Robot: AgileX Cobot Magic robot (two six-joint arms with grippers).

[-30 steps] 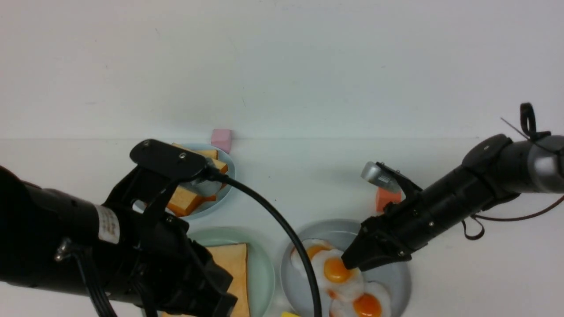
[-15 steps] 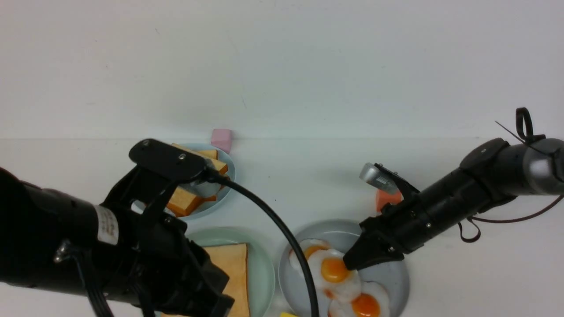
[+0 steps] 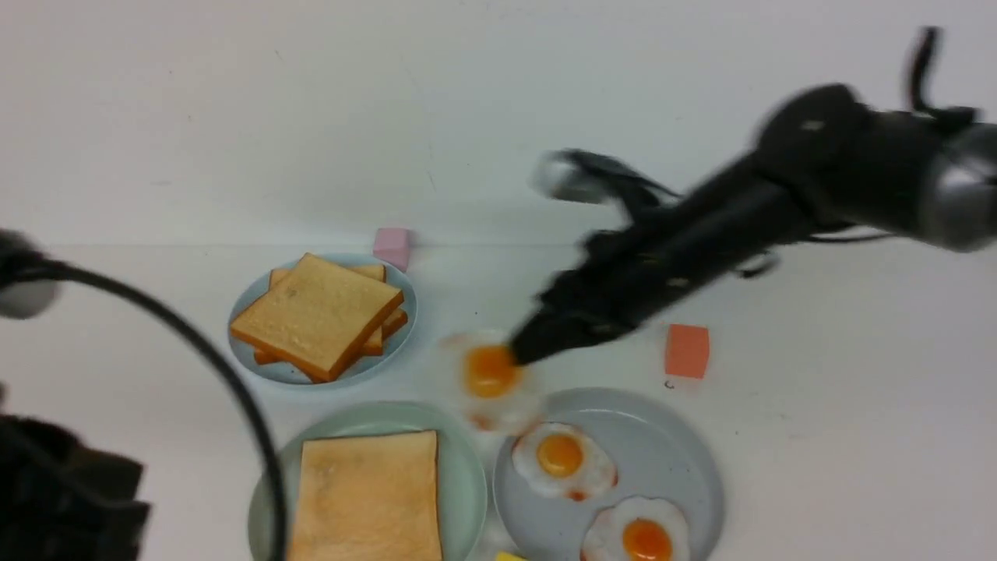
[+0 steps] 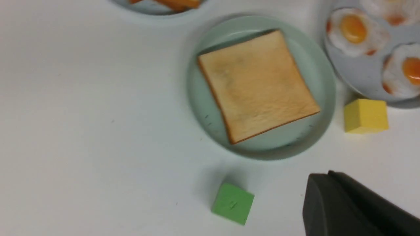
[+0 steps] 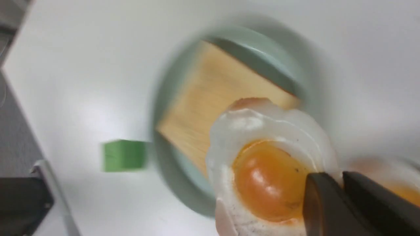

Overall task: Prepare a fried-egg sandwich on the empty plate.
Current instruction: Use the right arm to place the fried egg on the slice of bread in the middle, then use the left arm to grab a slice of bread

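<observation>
Egg (image 3: 489,372) dangles by its edge, pinched in the right gripper (image 3: 520,352), in the air over the gap between grey plate (image 3: 670,452) and mint plate (image 3: 467,475), where one toast (image 3: 366,499) lies flat. Left gripper (image 4: 325,178) sits high, closed tight, empty.

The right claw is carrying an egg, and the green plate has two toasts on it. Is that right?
Not quite: the mint-green plate holds just one toast slice, as the left wrist view shows. The right gripper does carry a fried egg.
</observation>
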